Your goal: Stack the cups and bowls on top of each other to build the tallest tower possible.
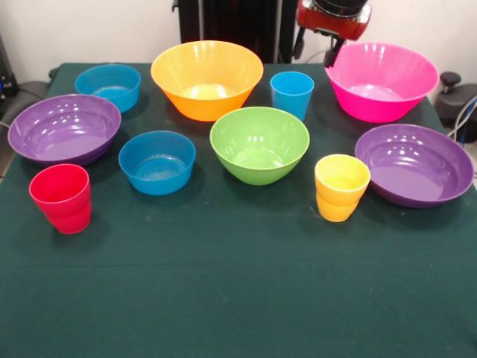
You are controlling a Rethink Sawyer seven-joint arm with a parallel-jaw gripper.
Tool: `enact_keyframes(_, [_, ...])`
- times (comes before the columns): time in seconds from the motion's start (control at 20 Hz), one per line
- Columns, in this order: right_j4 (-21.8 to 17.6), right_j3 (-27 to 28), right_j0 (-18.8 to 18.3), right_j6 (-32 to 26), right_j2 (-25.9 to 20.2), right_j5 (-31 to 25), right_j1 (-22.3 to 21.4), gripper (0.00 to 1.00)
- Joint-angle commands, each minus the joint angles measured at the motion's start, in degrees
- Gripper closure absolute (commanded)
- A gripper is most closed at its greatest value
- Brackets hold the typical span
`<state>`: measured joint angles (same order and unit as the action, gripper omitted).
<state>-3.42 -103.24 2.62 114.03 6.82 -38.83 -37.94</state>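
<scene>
All cups and bowls stand apart and upright on the green cloth; nothing is stacked. The blue cup [291, 93] is at the back centre-right. The red cup [61, 198] is front left and the yellow cup [341, 186] front right. The orange bowl [206, 78] and pink bowl [381, 80] stand at the back. The lime green bowl [259, 144] is in the middle. One small blue bowl [109, 86] is back left, another [157, 161] centre-left. Purple bowls sit at the left [63, 128] and right [414, 164]. My gripper [332, 30] hangs drawn back at the top edge, above the pink bowl's left rim, holding nothing.
The table [238, 291] is covered in dark green cloth, with a broad bare stretch along the front. Dark equipment stands off the table at the right edge [455, 101] and the left edge [15, 89].
</scene>
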Motion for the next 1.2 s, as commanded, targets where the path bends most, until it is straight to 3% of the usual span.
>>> enact_keyframes(0.05, [1.04,5.7,-0.28,5.45,-4.01,-3.95,3.57,0.0])
enact_keyframes(0.6, [-0.41,5.74,-0.63,5.57,-3.58,2.13,7.55,0.0])
enact_keyframes(1.2, [-1.57,1.86,-0.47,6.18,-2.95,8.99,9.87,0.0])
